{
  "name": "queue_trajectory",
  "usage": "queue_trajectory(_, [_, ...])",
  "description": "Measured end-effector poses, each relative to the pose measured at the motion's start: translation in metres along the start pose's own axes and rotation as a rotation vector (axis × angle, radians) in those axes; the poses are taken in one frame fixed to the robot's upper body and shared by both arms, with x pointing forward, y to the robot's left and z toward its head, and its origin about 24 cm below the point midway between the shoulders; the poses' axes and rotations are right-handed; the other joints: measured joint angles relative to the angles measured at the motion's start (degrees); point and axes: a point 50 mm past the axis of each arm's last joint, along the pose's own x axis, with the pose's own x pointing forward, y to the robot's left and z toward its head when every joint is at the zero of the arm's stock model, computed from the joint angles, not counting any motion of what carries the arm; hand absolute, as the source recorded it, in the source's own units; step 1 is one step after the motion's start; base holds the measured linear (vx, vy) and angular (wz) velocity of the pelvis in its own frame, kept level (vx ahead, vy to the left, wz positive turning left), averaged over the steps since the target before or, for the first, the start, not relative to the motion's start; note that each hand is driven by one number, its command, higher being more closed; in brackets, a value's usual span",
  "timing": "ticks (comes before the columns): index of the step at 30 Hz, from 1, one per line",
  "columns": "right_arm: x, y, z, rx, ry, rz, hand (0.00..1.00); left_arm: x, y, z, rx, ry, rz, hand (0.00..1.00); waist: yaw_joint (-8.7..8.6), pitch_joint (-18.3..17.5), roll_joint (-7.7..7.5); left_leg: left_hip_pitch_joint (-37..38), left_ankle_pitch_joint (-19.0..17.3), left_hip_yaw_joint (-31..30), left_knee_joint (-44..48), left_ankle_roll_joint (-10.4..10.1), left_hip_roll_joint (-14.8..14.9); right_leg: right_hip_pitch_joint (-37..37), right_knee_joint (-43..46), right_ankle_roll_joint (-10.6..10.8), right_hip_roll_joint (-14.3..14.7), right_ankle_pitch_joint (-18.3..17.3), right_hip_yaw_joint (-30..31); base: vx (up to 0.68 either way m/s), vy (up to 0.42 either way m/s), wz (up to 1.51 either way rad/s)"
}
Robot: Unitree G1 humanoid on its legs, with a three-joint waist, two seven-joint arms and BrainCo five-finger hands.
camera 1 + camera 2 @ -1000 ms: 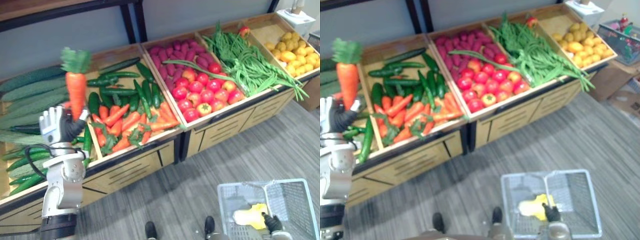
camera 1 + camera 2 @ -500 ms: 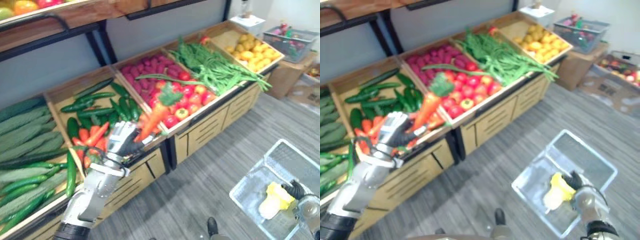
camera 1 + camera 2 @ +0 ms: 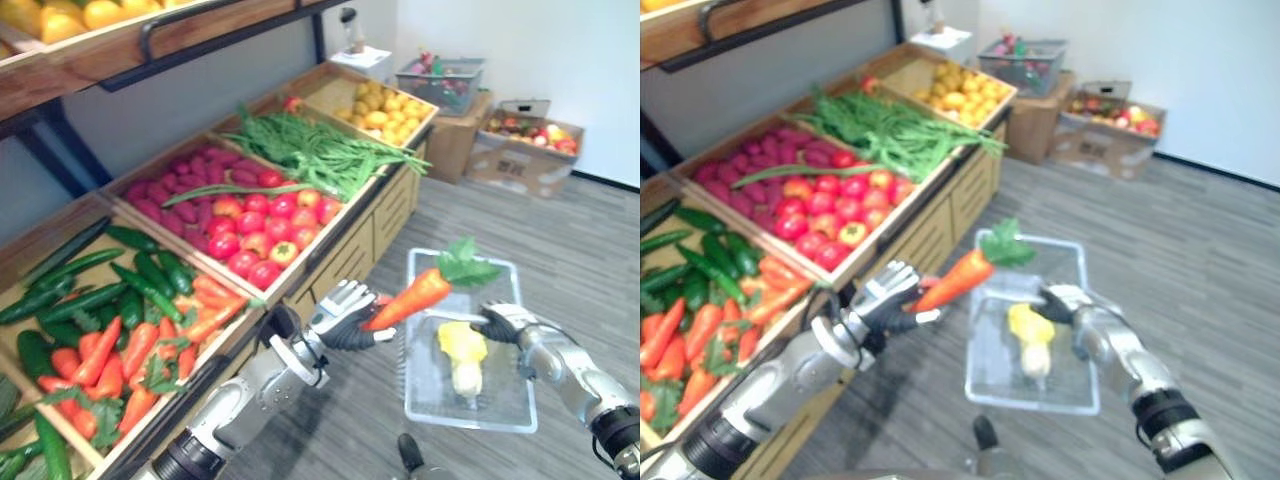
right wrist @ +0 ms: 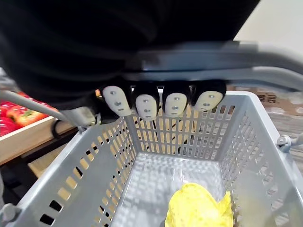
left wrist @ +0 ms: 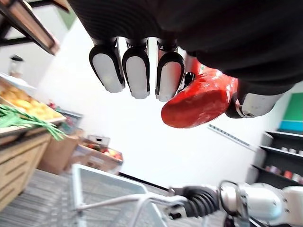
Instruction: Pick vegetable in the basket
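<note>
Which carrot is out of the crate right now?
The leafy-topped carrot gripped in the left hand, held in the air beside the grey basket. The other carrots lie in the wooden crate among the cucumbers.

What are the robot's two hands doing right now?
Left hand: shut on the carrot.
Right hand: shut on the basket handle.

one carrot (image 3: 412,296) aloft, one basket (image 3: 505,395), seemingly one yellow vegetable (image 3: 460,348) inside.
</note>
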Motion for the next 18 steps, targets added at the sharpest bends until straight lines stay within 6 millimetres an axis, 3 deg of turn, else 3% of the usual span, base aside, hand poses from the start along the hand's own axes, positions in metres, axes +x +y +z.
queue_trajectory(4, [0.015, -0.021, 0.029, -0.113, -0.153, -0.003, 1.0, 0.008, -0.005, 0.01, -0.021, -0.071, -0.045, 1.0, -0.13, 0.14, 0.76, -0.02, -4.16, 4.56, 7.1, -0.69, 3.34, -1.58, 1.69, 0.0, 2.46, 0.0, 3.72, -0.01, 0.007, -0.55])
queue_trajectory(11, [0.027, -0.055, 0.061, -0.312, -0.328, 0.007, 1.0, 0.011, -0.019, 0.019, -0.038, -0.133, -0.136, 1.0, -0.04, 1.35, 2.28, -0.16, -9.98, 10.84, 17.59, -1.57, 8.44, -4.25, 3.23, 0.69, 6.27, 0.6, 9.24, -0.03, 0.022, -0.49])
queue_trajectory(18, [0.031, -0.085, 0.083, -0.436, -0.429, -0.001, 1.0, 0.018, -0.024, 0.019, -0.023, -0.156, -0.186, 1.0, -0.16, 3.18, 2.29, -1.14, -12.27, 14.36, 21.99, -1.51, 10.19, -6.96, 3.78, 1.35, 7.77, 1.33, 12.08, -0.03, 0.009, -0.25])
